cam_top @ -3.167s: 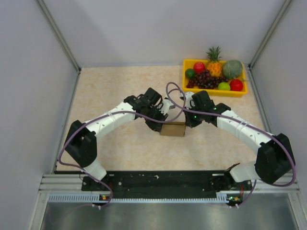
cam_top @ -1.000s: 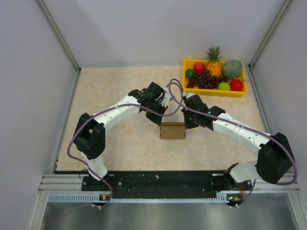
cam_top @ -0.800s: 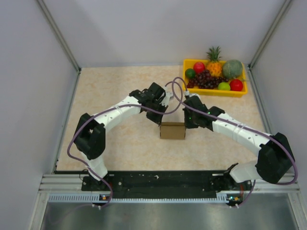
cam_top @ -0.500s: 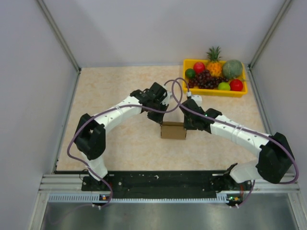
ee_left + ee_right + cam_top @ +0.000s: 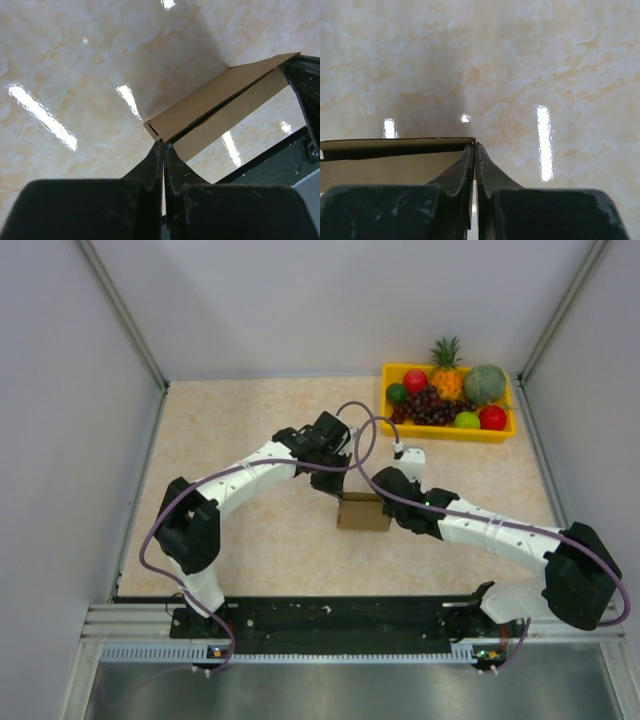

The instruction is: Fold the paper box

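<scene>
Swung nearer since a second ago: right gripper [image 5: 474,146], clenched on a thin edge, tips at a top corner of one paper box [image 5: 362,512]. Left gripper [image 5: 163,145] likewise clenched, tips at another corner. Box between both grippers. Bare table [image 5: 230,410] all round; one fruit tray [image 5: 447,433] well beyond right gripper.

- L arm [image 5: 245,472] stretched fwd, angled inward; L gripper [image 5: 163,147] pinched closed, tips together.
- R arm [image 5: 490,532] reaching inward; R gripper [image 5: 475,148] pinched closed too.
</scene>
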`<action>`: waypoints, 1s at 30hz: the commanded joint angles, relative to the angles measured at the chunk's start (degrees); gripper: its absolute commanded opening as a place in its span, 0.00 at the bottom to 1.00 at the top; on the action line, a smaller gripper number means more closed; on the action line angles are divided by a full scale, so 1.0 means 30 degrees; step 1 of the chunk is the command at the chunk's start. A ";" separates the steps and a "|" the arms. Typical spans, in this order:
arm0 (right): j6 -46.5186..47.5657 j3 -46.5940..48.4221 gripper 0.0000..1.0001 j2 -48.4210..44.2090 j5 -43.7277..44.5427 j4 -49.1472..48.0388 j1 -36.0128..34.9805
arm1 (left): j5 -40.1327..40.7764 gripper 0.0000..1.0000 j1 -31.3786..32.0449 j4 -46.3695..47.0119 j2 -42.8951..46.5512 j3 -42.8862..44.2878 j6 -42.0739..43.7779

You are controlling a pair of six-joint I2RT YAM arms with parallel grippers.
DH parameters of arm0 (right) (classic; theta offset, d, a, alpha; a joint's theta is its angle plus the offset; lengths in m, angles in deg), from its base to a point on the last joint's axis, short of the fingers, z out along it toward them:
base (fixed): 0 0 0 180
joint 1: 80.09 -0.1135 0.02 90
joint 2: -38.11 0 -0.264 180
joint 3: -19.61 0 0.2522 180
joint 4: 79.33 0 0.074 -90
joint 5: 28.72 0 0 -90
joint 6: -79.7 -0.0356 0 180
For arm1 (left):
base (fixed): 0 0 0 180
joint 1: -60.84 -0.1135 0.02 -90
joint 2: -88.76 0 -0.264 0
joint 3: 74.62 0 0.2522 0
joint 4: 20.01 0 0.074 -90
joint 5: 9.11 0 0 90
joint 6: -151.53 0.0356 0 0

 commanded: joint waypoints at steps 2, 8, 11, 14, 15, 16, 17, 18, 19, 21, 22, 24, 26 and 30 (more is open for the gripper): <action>0.0448 -0.0430 0.00 -0.0310 0.0108 -0.2518 -0.0529 | -0.0483 0.00 0.0289 0.1649 0.0418 -0.0235 -0.1430; 0.0741 -0.0547 0.00 -0.0252 0.0341 -0.2667 -0.0822 | -0.1445 0.00 -0.0061 0.1914 0.0359 -0.0442 -0.2221; 0.0509 -0.0898 0.00 -0.0426 0.0634 -0.2696 -0.0997 | -0.0635 0.00 -0.0033 0.0685 0.0009 0.0582 -0.1754; 0.0594 -0.1688 0.00 -0.0690 0.1365 -0.3690 -0.1639 | -0.0714 0.00 -0.0150 0.0505 -0.0110 0.0703 -0.2043; 0.0624 -0.1864 0.00 -0.0691 0.1686 -0.4011 -0.1787 | -0.1065 0.00 -0.0179 0.0593 -0.0168 0.0644 -0.2074; 0.0711 -0.2214 0.00 -0.0720 0.1806 -0.4566 -0.1847 | -0.1591 0.00 -0.0237 0.0826 -0.0198 0.0644 -0.2075; 0.1118 -0.2363 0.00 -0.0750 0.1807 -0.4948 -0.1906 | -0.2089 0.00 -0.0238 0.0973 -0.0314 0.0673 -0.1669; 0.1238 -0.2480 0.00 -0.0779 0.1749 -0.5126 -0.1906 | -0.3051 0.00 -0.0296 0.1032 -0.0402 0.0905 -0.1374; 0.1472 -0.2742 0.00 -0.0866 0.1777 -0.5650 -0.1935 | -0.3467 0.00 -0.0413 0.0888 -0.0490 0.1110 -0.0965; 0.2146 -0.3124 0.00 -0.0955 0.1574 -0.6209 -0.1906 | -0.3300 0.00 -0.0530 0.0304 -0.0841 0.1752 0.0412; 0.2351 -0.3474 0.00 -0.1013 0.1457 -0.6473 -0.1906 | -0.2773 0.00 -0.0618 -0.0251 -0.0930 0.2018 0.0706; 0.2646 -0.3740 0.00 -0.1130 0.0990 -0.7002 -0.1906 | -0.1804 0.00 -0.0590 -0.0433 -0.0785 0.1906 0.1556; 0.2210 -0.3829 0.00 -0.1248 0.0754 -0.6742 -0.1906 | -0.1246 0.00 -0.0619 0.0499 -0.0406 0.1408 0.1443; 0.0394 -0.3712 0.00 -0.1745 0.0343 -0.6125 -0.1935 | -0.0371 0.00 -0.0357 0.3044 0.0649 -0.0929 0.0769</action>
